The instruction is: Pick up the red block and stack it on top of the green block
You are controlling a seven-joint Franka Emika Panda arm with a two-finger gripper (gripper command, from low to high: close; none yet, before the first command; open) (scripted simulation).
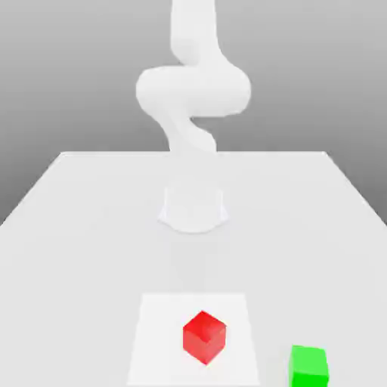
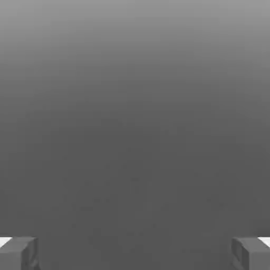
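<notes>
The red block [image 1: 204, 336] rests on the table, turned so one corner faces the front, in the middle of a paler square patch [image 1: 155, 332]. The green block [image 1: 308, 366] sits on the table towards the exterior view's right of the red one, near the front edge and apart from it. In the hand view my gripper [image 2: 135, 253] is open, its two grey fingertips [image 2: 18, 253] standing far apart with nothing between them and only plain grey background beyond. The white arm [image 1: 193, 91] rises from its base and bends upward past the top of the exterior view.
The arm's round base [image 1: 193, 208] stands at the middle of the white table [image 1: 75, 227], behind the blocks. The table's back edge runs across behind the base.
</notes>
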